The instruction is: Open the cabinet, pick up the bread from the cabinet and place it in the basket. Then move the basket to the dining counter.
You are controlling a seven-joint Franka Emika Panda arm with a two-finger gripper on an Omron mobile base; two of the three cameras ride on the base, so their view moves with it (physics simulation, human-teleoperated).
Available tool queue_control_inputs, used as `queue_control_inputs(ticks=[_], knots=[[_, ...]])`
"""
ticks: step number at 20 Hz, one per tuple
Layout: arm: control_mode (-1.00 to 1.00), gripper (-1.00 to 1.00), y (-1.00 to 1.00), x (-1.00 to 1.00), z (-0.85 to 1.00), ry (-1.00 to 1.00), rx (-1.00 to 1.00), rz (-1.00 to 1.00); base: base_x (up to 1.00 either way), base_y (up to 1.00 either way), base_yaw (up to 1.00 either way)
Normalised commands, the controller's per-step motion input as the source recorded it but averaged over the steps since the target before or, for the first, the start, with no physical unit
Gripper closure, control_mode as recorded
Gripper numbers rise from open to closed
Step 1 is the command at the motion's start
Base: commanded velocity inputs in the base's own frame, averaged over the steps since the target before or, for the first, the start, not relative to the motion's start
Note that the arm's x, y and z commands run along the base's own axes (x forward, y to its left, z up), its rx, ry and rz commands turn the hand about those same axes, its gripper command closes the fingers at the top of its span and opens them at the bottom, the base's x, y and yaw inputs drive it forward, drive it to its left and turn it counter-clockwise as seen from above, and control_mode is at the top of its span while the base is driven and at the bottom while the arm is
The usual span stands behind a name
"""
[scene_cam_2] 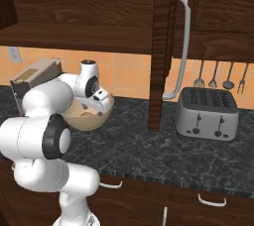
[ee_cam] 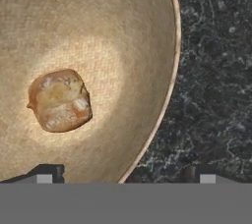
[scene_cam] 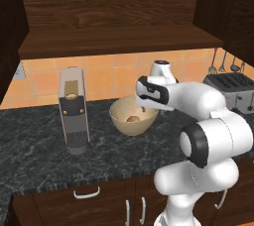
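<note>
While the bread (ee_cam: pixel 60 100) lies loose on the floor of the basket (ee_cam: pixel 98 16), toward nine o'clock in the hand view, the gripper (ee_cam: pixel 125 175) hangs above with its fingers spread wide and holding nothing. One fingertip (ee_cam: pixel 47 174) stands over the basket, the other over the black counter (ee_cam: pixel 216 70) past the rim at three o'clock.

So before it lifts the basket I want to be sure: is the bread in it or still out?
In. The bread lies on the bottom of the basket, loose; the claw is open above it.
</note>
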Motion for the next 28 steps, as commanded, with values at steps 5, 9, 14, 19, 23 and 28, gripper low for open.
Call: queue_control_inputs(ticks=[5,9,14,19,23,28], knots=[[-1.00,-1.00,-0.27,0.02,0.03,-0.05,0.00,-0.13,0.00,0.00,0.00],[-1.00,-1.00,-0.05,0.26,0.00,0.00,0.00,0.00,0.00,0.00,0.00],[-1.00,-1.00,0.00,0.34,-0.04,0.00,0.00,0.00,0.00,0.00,0.00],[-1.00,-1.00,0.00,0.15,-0.19,0.00,0.00,0.00,0.00,0.00,0.00],[-1.00,-1.00,0.00,0.00,-0.26,0.00,0.00,0.00,0.00,0.00,0.00],[-1.00,-1.00,0.00,0.00,-0.22,-0.03,0.00,0.00,0.00,0.00,0.00]])
